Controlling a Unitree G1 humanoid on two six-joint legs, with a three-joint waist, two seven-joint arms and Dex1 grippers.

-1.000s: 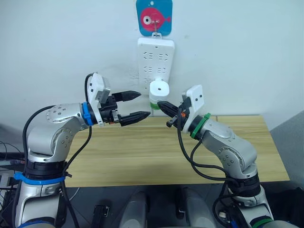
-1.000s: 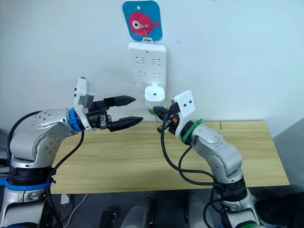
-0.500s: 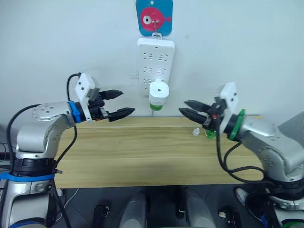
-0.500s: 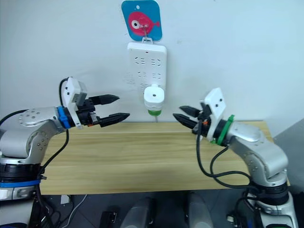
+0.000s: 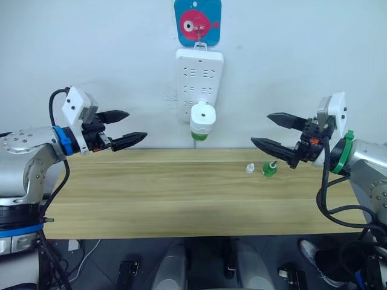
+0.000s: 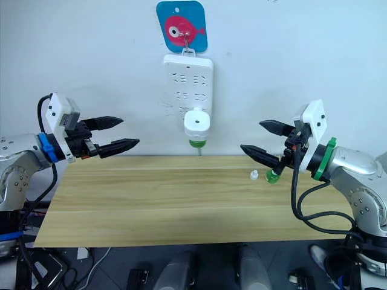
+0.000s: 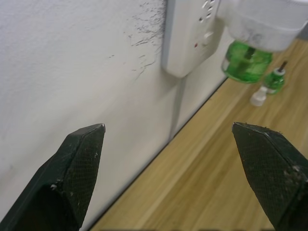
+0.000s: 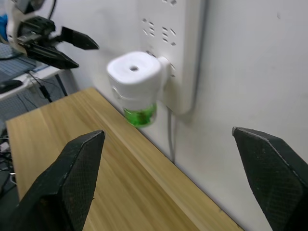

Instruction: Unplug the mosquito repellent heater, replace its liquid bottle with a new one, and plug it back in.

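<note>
Mosquito repellent heater (image 5: 202,119) sits plugged into the lower part of the white power strip (image 5: 199,72) on the wall, above the bench's (image 5: 151,193) far edge near its middle; a green bottle is seated under it, showing below the white body; a fish-print hanger (image 5: 198,20) holds the strip from above.

On the bench near the far edge, toward the right end: a green bottle with a bare wick (image 5: 268,168), upright, and just beside it a small white cap (image 5: 249,168), loose on the wood; judged from this, the uncapped bottle is the old one set aside, the cap is off the new one, and the new one is the bottle in the heater.

Left gripper (image 5: 124,127) hangs over the bench's left end, fingers spread, holding nothing; well apart from the heater. Right gripper (image 5: 279,132) hangs over the right end, fingers likewise spread and empty; its lower finger crosses in front of the wick bottle, though contact cannot be told.

Step in hand, as a judgement: task's end, heater back in its socket, both arms clear of it. Next move calls for little; perhaps a check that the plug is fully home, pressing squarely on the white body rather than the bottle, lest it tilt out of the strip.
</note>
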